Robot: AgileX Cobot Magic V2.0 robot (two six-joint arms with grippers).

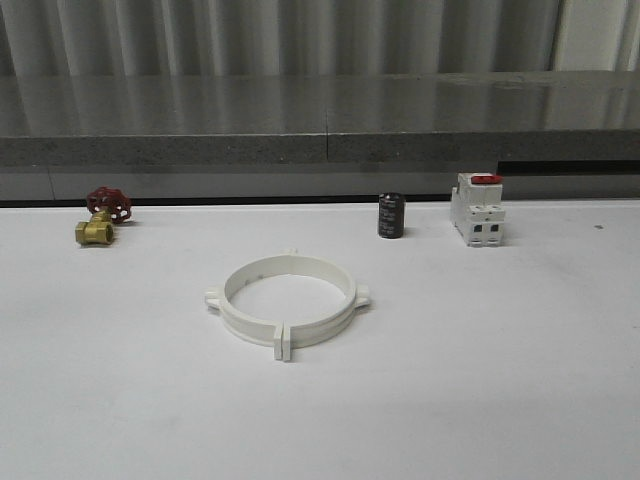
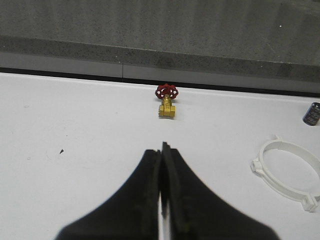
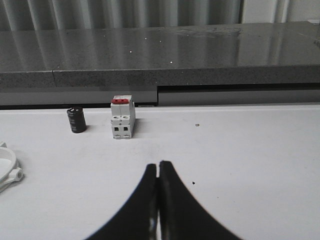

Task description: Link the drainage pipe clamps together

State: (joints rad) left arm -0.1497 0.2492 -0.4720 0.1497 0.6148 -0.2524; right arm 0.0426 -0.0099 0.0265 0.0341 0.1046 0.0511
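The drainage pipe clamps (image 1: 287,300) lie flat near the middle of the white table as one wide white ring, their end tabs meeting at the front and back, with small lugs at the sides. The ring (image 2: 290,170) also appears in the left wrist view, and a sliver of its rim (image 3: 9,172) in the right wrist view. My left gripper (image 2: 161,150) is shut with nothing in it, above bare table well to the left of the ring. My right gripper (image 3: 158,166) is shut and empty too, over bare table to the right of the ring.
A brass valve with a red handwheel (image 1: 101,216) sits at the back left. A black cylinder (image 1: 391,215) and a white block with a red top (image 1: 477,209) stand at the back right. A grey ledge (image 1: 320,140) runs behind the table.
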